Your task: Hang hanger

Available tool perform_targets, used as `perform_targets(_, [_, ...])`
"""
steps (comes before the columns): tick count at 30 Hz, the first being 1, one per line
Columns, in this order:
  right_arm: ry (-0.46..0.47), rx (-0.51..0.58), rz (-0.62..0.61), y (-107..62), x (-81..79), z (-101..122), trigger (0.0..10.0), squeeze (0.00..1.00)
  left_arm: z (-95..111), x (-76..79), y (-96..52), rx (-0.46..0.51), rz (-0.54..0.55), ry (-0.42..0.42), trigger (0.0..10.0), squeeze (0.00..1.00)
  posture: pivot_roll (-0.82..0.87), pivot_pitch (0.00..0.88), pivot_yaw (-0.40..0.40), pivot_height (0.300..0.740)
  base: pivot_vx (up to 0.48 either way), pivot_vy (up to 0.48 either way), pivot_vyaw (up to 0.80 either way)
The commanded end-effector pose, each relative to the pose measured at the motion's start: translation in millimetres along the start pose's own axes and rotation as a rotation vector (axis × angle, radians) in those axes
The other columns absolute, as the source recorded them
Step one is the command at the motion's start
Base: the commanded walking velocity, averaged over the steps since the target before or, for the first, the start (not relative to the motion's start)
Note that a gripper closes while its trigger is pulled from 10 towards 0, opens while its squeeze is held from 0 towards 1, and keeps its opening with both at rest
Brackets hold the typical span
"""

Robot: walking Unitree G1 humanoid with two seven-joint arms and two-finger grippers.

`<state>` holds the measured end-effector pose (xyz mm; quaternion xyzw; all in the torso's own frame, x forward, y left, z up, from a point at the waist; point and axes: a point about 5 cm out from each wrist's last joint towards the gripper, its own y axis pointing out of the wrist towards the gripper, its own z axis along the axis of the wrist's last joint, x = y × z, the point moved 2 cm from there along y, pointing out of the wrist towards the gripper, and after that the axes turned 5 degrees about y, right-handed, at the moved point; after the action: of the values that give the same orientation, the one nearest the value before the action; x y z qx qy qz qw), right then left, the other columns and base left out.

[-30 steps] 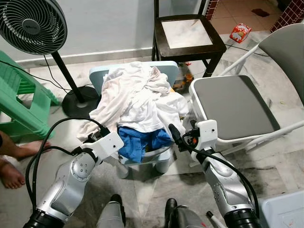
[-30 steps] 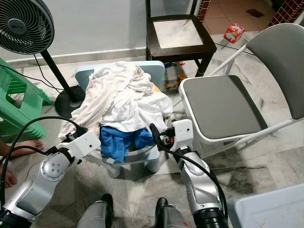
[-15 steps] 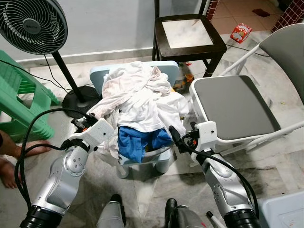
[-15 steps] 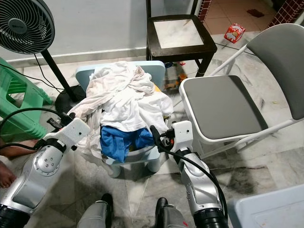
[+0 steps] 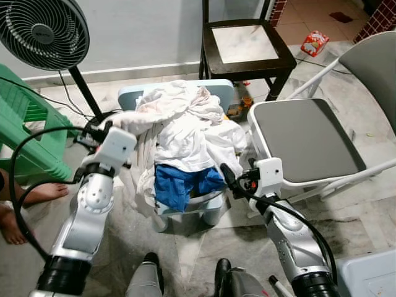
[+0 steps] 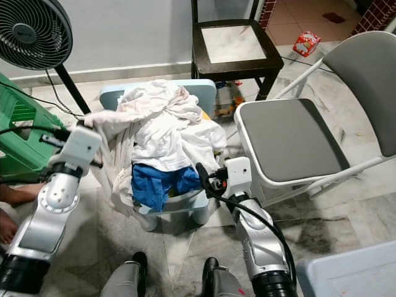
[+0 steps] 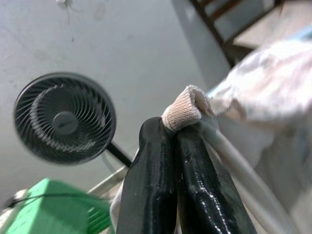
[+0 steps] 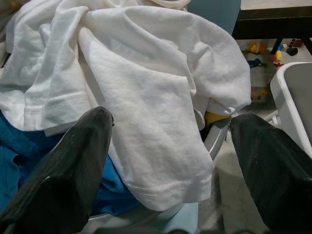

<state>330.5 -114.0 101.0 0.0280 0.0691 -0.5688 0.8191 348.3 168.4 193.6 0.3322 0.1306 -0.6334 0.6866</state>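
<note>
**Left gripper pinches white cloth at the laundry pile**

No hanger can be made out: a pale, rounded fold of the white garment (image 7: 229, 156) runs beside the left gripper (image 7: 173, 146). The left gripper's fingers are pressed together on a folded hem of the crumpled white garment (image 5: 179, 124), lifted at the left edge of the pile.

The floor is grey marbled tile (image 5: 346, 210) below a pale wall. A light blue plastic chair (image 5: 213, 93) carries the heap of white clothes with a blue cloth (image 5: 179, 185) at its front edge. Around it stand a black standing fan (image 5: 43, 31), a green plastic stool (image 5: 25, 136), a dark wooden chair (image 5: 244, 46) and a grey folding chair (image 5: 309, 136). A person's bare foot (image 5: 37, 193) shows beside the stool.

The right gripper (image 8: 170, 146) hovers spread wide at the pile's front right corner, holding nothing.
</note>
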Motion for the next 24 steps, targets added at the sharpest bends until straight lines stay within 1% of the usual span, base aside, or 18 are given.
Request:
perform_targets(1, [0.006,-0.022,-0.016,-2.6,2.2,-8,10.0,0.0,3,3.4,0.5,0.019,-0.006,-0.027,0.0,0.0,0.24,0.315,-0.026,0.74,0.0,0.0,0.0])
perform_targets(2, [0.005,-0.021,-0.017,-2.5,2.2,-7,10.0,0.0,10,10.0,4.9,0.042,-0.031,-0.051,0.0,0.0,0.24,0.315,-0.025,0.74,0.0,0.0,0.0])
perform_targets(4, [0.005,-0.021,-0.019,-2.4,2.3,-7,10.0,0.0,13,18.5,7.7,0.045,-0.067,-0.106,0.0,0.0,0.24,0.315,-0.025,0.74,0.0,0.0,0.0])
perform_targets(5, [0.005,-0.021,-0.019,-2.4,2.3,-7,10.0,0.0,13,18.5,7.7,0.045,-0.067,-0.106,0.0,0.0,0.24,0.315,-0.025,0.74,0.0,0.0,0.0])
perform_targets(6, [0.005,-0.021,-0.021,-2.5,2.3,-7,10.0,0.0,15,24.4,9.6,0.037,-0.083,-0.166,0.0,0.0,0.24,0.314,-0.023,0.74,0.0,0.0,0.0])
perform_targets(7, [0.005,-0.021,-0.021,-2.5,2.3,-7,10.0,0.0,15,24.4,9.6,0.037,-0.083,-0.166,0.0,0.0,0.24,0.314,-0.023,0.74,0.0,0.0,0.0])
perform_targets(8, [0.004,-0.02,-0.023,-2.9,2.2,-7,10.0,0.0,15,27.8,11.4,0.026,-0.075,-0.231,0.0,0.0,0.23,0.315,-0.021,0.74,0.0,0.0,0.0])
perform_targets(10, [0.004,-0.019,-0.025,-3.1,2.4,-7,10.0,0.0,17,28.4,13.7,0.035,-0.055,-0.27,0.0,0.0,0.23,0.317,-0.02,0.74,0.0,0.0,0.0])
perform_targets(12, [0.004,-0.018,-0.029,-3.3,2.3,-7,10.0,0.0,19,28.3,14.8,0.039,-0.024,-0.335,0.0,0.0,0.23,0.317,-0.02,0.74,0.0,0.0,0.0])
perform_targets(14, [0.005,-0.017,-0.03,-3.3,1.9,-8,10.0,0.0,13,33.4,13.4,0.005,-0.04,-0.397,0.0,0.0,0.23,0.318,-0.019,0.74,0.0,0.0,0.0])
perform_targets(15, [0.005,-0.017,-0.031,-3.4,1.6,-8,10.0,0.0,9,36.3,11.8,-0.016,-0.048,-0.42,1.3,0.0,0.23,0.318,-0.018,0.74,0.0,0.0,0.0])
perform_targets(16, [0.004,-0.017,-0.032,-3.5,1.4,-8,10.0,0.0,4,39.9,9.1,-0.041,-0.058,-0.447,2.3,0.0,0.23,0.318,-0.018,0.74,0.0,0.0,0.0])
perform_targets(17, [0.005,-0.016,-0.033,-3.8,1.5,-8,10.0,0.0,0,43.6,5.7,-0.059,-0.074,-0.463,5.7,0.0,0.23,0.321,-0.019,0.74,0.0,0.0,0.0])
perform_targets(18, [0.005,-0.017,-0.035,-4.3,2.0,-8,10.0,0.0,-6,49.9,-1.1,-0.089,-0.103,-0.505,8.8,0.0,0.23,0.322,-0.019,0.74,0.0,0.0,0.0])
perform_targets(19, [0.005,-0.018,-0.035,-4.5,2.3,-8,10.0,0.0,-9,52.3,-4.2,-0.101,-0.114,-0.527,8.8,0.0,0.23,0.322,-0.019,0.74,0.0,0.0,0.0])
perform_targets(20, [0.005,-0.018,-0.036,-4.5,2.5,-8,10.0,0.0,-13,53.7,-6.7,-0.116,-0.115,-0.53,10.0,0.41,0.23,0.323,-0.02,0.74,0.0,0.0,0.0])
perform_targets(21, [0.005,-0.019,-0.036,-4.6,2.6,-8,10.0,0.0,-18,55.4,-10.5,-0.138,-0.119,-0.529,10.0,1.0,0.23,0.323,-0.02,0.74,0.0,0.0,0.0])
perform_targets(24, [0.004,-0.02,-0.035,-4.4,2.8,-8,10.0,0.0,-28,60.8,-17.9,-0.182,-0.143,-0.539,10.0,1.0,0.23,0.324,-0.025,0.74,0.0,0.0,0.0])
